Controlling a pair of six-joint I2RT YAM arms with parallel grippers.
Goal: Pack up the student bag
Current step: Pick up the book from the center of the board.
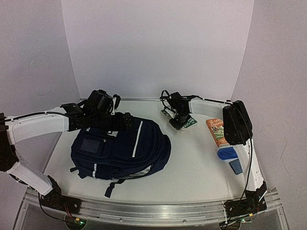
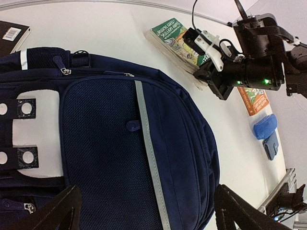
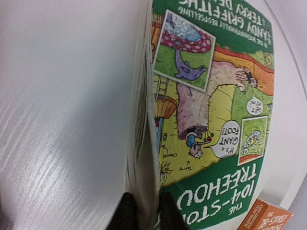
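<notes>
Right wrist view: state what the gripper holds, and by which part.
The right gripper pinches the green book at the page edge, near the title-end corner.

The bag (image 2: 110,158) was navy cloth, its front pocket a coarse matt mesh. A smoother grey strip (image 2: 151,158) was sewn down it, and it had small metal zip pulls (image 2: 65,71). The table (image 3: 57,120) was white, with a faint wood-grain texture and a soft sheen. The book (image 3: 216,120) had a glossy printed paper cover over matt page edges. The left arm (image 1: 36,125) had a smooth white shell that looked like plastic.
</notes>
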